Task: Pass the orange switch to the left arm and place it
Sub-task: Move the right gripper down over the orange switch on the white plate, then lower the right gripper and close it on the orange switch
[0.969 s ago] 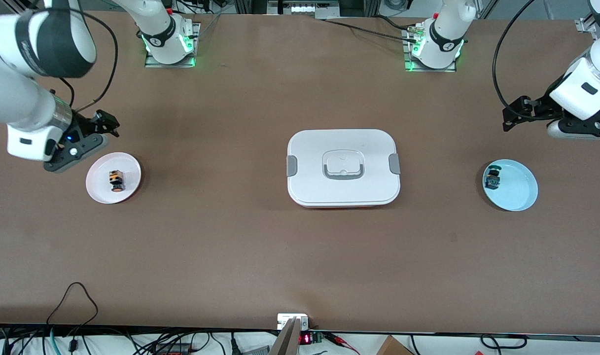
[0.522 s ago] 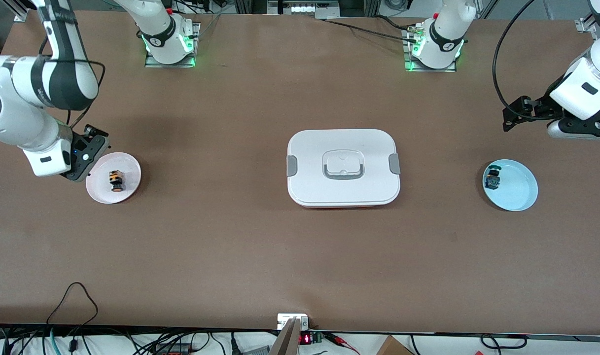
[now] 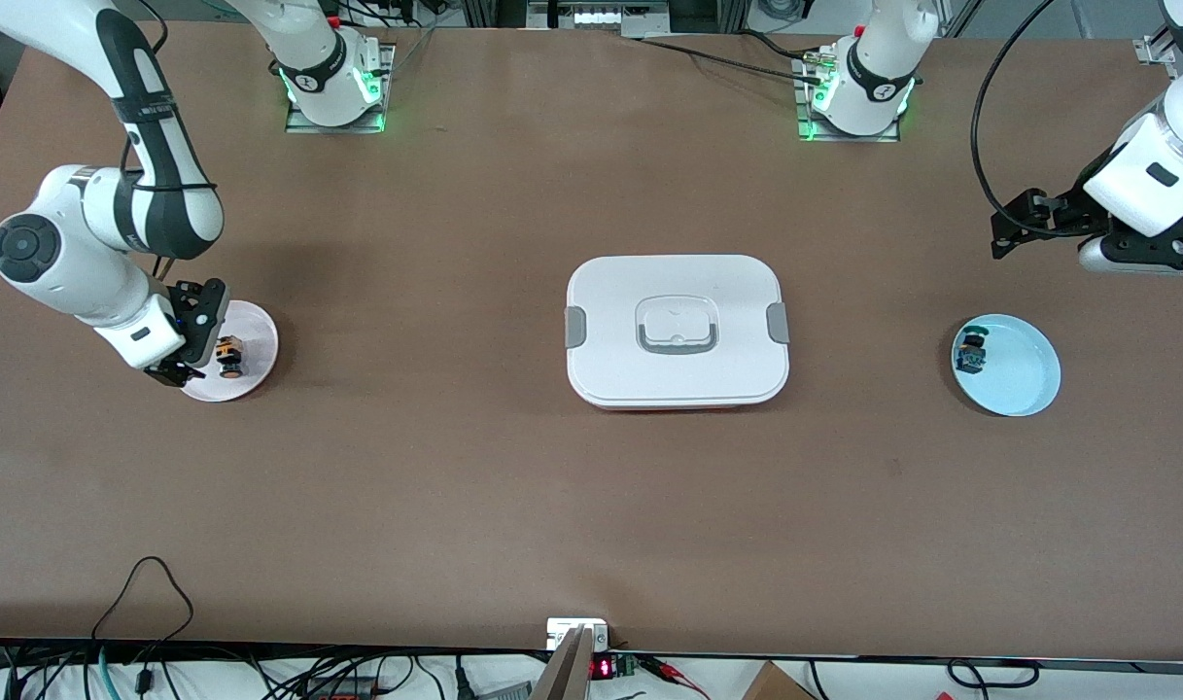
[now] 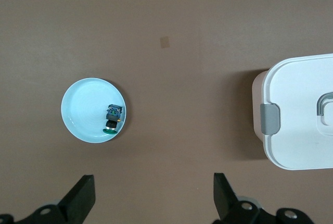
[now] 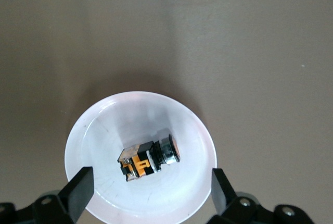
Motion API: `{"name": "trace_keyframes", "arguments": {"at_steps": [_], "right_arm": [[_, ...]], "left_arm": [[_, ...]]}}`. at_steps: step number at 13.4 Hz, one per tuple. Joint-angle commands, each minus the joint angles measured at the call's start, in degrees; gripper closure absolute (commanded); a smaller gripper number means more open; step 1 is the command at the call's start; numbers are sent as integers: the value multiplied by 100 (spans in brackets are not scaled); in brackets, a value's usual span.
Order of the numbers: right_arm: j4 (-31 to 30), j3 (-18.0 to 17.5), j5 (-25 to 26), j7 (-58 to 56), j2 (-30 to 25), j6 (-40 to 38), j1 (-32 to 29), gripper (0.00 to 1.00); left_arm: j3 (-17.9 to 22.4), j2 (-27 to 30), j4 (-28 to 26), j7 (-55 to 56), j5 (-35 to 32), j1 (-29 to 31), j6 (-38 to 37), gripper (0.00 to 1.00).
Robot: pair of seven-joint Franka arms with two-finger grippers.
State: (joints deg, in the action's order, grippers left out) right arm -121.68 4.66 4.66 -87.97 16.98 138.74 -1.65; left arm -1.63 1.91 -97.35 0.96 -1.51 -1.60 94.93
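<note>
The orange switch (image 3: 228, 356) (image 5: 148, 160) lies on its side in a pale pink plate (image 3: 257, 335) (image 5: 104, 125) at the right arm's end of the table. My right gripper (image 3: 194, 342) (image 5: 151, 187) hangs low over that plate, open, its two fingers wide apart on either side of the plate's width and touching nothing. The white box (image 3: 677, 331) (image 4: 302, 114) sits shut in the middle of the table. My left gripper (image 3: 1001, 236) (image 4: 153, 186) waits open and empty over bare table at the left arm's end.
A light blue plate (image 3: 1024, 374) (image 4: 83, 104) near the left gripper holds a small dark part with a green cap (image 3: 971, 352) (image 4: 112, 118). Cables and a small device line the table edge nearest the front camera.
The right arm has swung down, bringing its open gripper from beside the pink plate to over it, close to the orange switch. The left arm has not moved.
</note>
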Motion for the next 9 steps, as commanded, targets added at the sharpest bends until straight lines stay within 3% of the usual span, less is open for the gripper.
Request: {"name": "trace_keyframes", "arguments": {"at_steps": [1, 9], "right_arm": [[-110, -62, 18, -596, 138, 293, -186, 0], [-128, -88, -9, -1697, 586, 839, -423, 0]], "left_arm": [[5, -68, 172, 36, 99, 20, -141, 0], [5, -68, 172, 36, 99, 20, -142, 0]]}}
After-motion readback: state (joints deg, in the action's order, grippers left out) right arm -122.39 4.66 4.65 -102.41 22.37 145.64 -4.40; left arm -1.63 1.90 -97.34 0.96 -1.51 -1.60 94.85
